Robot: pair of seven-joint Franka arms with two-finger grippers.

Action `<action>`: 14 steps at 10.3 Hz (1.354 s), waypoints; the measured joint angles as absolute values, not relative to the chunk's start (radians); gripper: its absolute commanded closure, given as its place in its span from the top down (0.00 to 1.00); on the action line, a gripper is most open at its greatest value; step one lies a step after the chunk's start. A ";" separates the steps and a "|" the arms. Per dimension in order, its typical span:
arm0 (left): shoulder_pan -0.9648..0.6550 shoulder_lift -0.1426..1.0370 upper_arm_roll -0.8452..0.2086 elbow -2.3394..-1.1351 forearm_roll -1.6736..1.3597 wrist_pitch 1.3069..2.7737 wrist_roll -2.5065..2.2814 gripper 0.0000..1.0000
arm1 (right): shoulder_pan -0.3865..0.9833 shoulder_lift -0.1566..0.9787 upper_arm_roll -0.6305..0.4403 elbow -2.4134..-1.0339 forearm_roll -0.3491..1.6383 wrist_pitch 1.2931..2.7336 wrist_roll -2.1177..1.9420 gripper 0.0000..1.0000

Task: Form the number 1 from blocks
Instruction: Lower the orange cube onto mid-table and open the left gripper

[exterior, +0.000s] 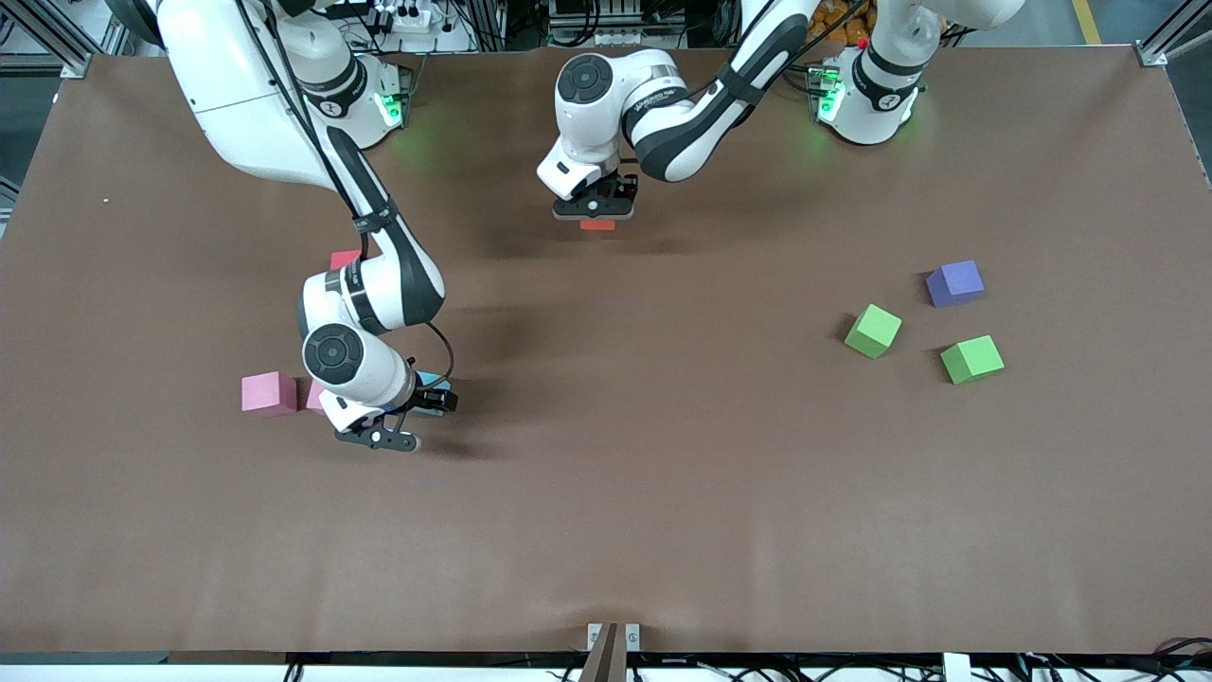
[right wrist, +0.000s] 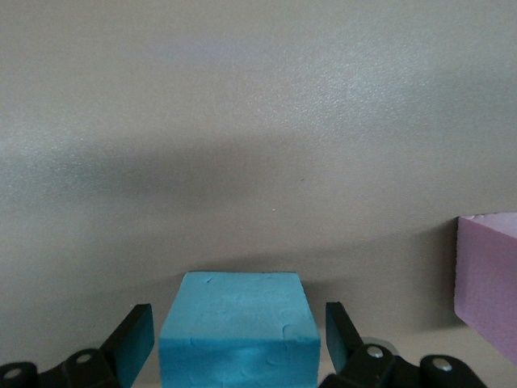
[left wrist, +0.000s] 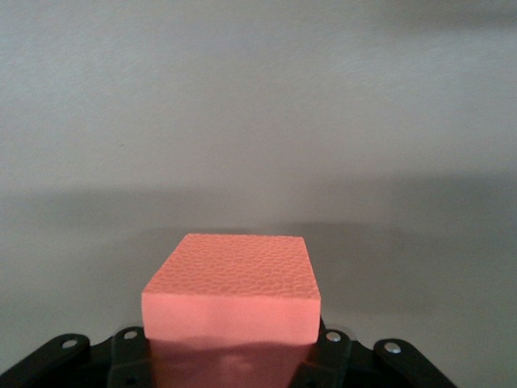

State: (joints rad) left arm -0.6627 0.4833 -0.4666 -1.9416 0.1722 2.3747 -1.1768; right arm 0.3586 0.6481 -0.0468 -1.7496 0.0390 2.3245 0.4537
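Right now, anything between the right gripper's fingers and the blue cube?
No. In the right wrist view the right gripper has its fingers on either side of the blue cube, with a thin bare gap on each side and no contact visible.

A purple cube sits on the brown counter toward the left arm's end. A red cube lies toward the right arm's end, partly hidden.

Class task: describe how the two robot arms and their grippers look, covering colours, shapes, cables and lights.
Both arms are glossy white rounded segments with black joint bands and round dark caps. A thin black cable runs along the right arm. Green lights glow at both bases. The left gripper and the right gripper are black, with flat fingers and silver screws.
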 measured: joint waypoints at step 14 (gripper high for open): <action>-0.713 0.628 -0.455 -1.882 0.258 2.389 -1.227 1.00 | 0.352 0.631 -0.042 -1.792 0.039 2.361 0.399 0.57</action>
State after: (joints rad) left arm -0.7126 0.6282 -0.4548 -1.8823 0.2581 2.3888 -1.2274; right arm 0.3519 0.6307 -0.0424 -1.7918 0.0390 2.3614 0.3993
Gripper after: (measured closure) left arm 0.000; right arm 0.344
